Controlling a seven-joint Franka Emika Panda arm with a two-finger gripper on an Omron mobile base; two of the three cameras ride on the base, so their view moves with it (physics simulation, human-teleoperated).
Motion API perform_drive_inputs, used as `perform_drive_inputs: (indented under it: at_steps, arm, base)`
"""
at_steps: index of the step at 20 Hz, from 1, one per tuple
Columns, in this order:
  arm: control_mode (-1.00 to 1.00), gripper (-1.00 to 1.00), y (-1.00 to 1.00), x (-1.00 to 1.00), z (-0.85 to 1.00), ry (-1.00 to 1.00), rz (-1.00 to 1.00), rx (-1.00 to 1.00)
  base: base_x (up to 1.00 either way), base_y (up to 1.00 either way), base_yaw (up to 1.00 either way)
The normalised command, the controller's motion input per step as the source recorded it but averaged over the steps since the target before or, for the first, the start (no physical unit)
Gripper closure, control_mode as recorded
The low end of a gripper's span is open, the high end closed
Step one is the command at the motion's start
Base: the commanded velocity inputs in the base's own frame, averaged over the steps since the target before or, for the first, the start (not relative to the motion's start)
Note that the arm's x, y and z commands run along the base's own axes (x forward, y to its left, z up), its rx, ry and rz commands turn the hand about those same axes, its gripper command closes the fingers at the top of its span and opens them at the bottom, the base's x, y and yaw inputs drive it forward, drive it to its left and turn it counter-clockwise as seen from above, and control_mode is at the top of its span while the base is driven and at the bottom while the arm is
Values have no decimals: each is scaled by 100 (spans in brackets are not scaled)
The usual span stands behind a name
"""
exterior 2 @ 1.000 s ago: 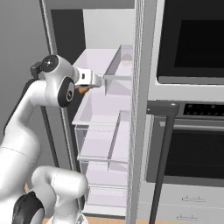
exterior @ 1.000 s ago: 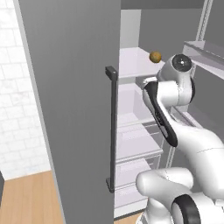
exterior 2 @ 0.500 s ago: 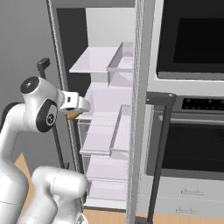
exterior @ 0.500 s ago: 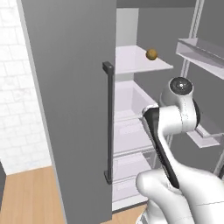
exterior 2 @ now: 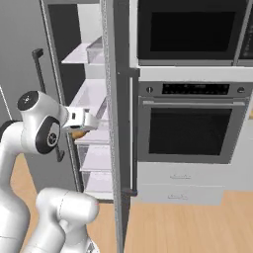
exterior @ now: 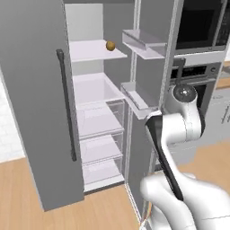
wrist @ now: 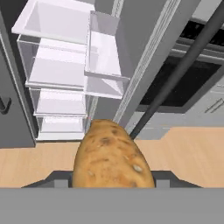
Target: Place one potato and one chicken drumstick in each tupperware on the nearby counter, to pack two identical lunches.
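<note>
**Q:** One potato is held — where is it?

**A:** The potato [wrist: 112,156], tan-yellow with brown flecks, sits between the two fingers of the gripper [wrist: 113,180]. The jaws are closed on its sides, about half spread. In the hand view it stands large in the foreground, in front of the open fridge [wrist: 65,65]. In the right base view a small orange-brown sliver of it peeks out under the gripper [exterior 2: 81,129].

**Q:** Where is the gripper relative to the fridge?

**A:** It hangs just outside the fridge's open front, at the height of the middle shelves. The white arm [exterior: 179,121] bends in front of the fridge's right door.

**Q:** What is inside the fridge?

**A:** Pale glass shelves and clear drawers. A second potato [exterior: 110,45], small and round from this distance, rests on the top shelf [exterior: 92,50], near its right edge.

**Q:** What stands beside the fridge?

**A:** To its right, a tall grey column holds a black wall oven [exterior 2: 190,131] with a dark microwave [exterior 2: 185,29] above it and drawers below. The left fridge door [exterior: 38,103] is closed, its dark bar handle [exterior: 66,105] facing out. The wooden floor [wrist: 183,148] lies in front of the fridge.
</note>
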Motion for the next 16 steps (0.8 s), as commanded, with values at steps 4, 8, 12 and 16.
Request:
perform_drive_inputs:
  at_steps: [4,8,12,16]
  arm:
    - [100,100,0,0,0,0,0,0]
    - [100,100,0,0,0,0,0,0]
    - [100,100,0,0,0,0,0,0]
    - [100,100,0,0,0,0,0,0]
  base:
    - [-26,-100,-23]
    - [4,-100,-22]
    - [54,-100,-15]
    - [98,-100,-5]
